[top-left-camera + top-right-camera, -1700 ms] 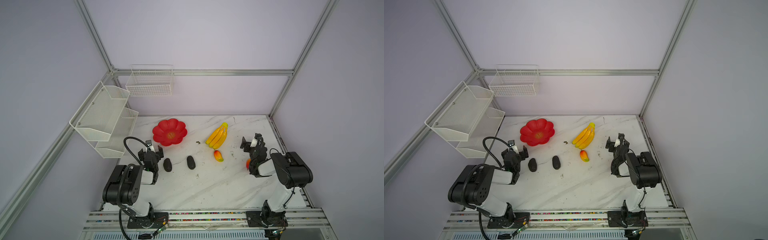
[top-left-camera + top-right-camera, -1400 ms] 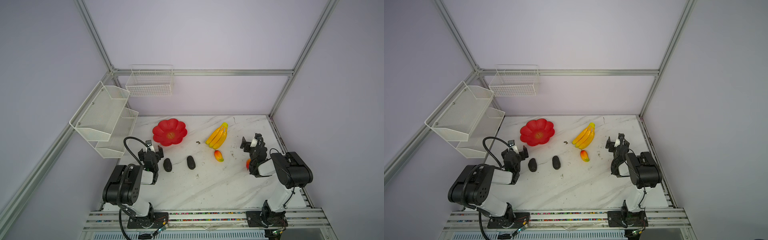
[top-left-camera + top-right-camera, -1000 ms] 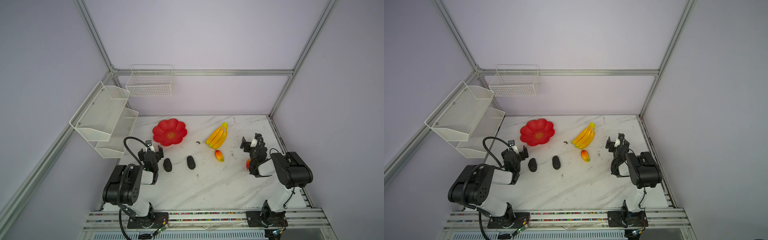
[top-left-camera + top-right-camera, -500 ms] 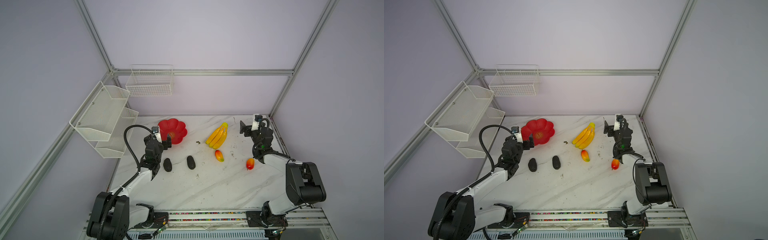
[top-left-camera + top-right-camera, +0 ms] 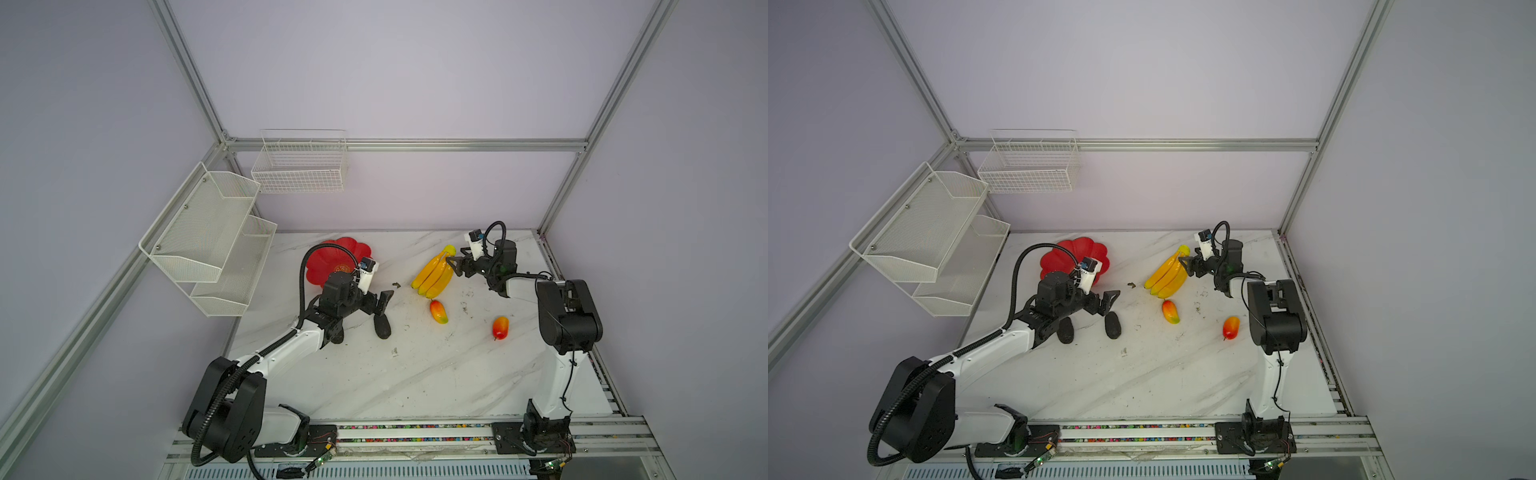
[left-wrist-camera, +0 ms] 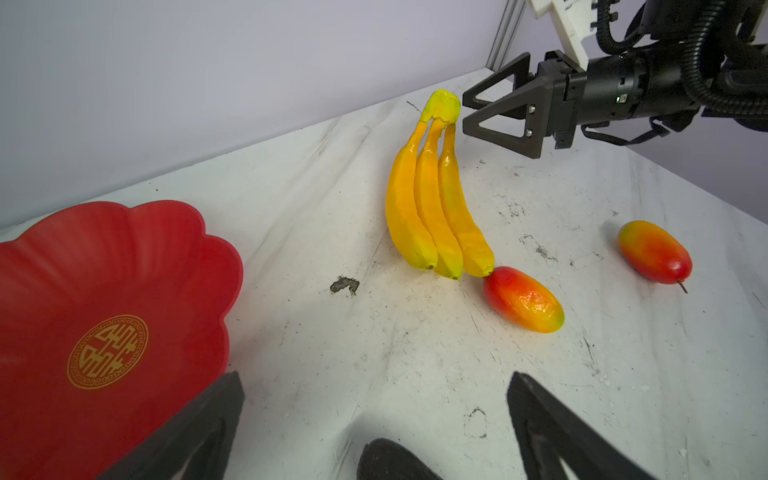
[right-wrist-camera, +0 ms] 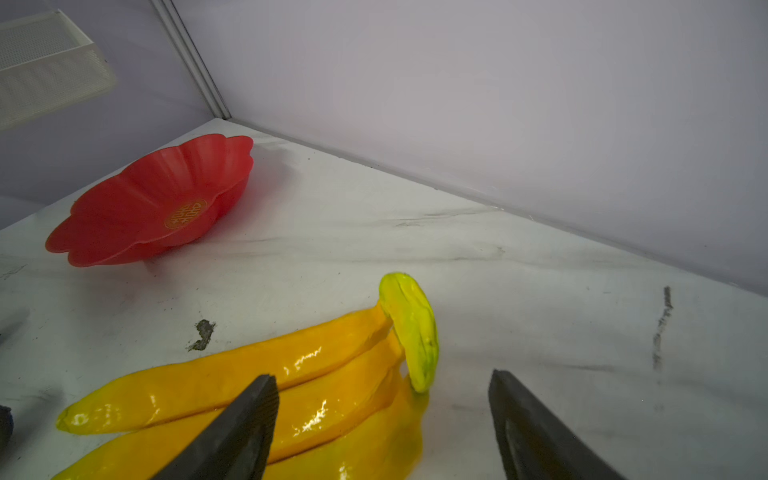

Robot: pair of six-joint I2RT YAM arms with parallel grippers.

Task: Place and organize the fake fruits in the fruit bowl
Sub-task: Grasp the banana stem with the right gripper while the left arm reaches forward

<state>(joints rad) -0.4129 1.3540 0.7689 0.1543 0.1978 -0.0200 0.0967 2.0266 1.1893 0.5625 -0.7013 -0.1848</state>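
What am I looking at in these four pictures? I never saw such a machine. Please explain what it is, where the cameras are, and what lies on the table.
These are two robot arms at a white table, each ending in a gripper with two fingers. Two pictures look down from a camera high above and are nearly alike. The other two come from a small camera on each arm's wrist. On the table lie an empty red bowl, a banana bunch, two mangoes and two dark ovals, all fake fruit. White baskets hang nearby. The left gripper is open near a dark oval. The right gripper is open at the bunch's stem. Neither holds anything.
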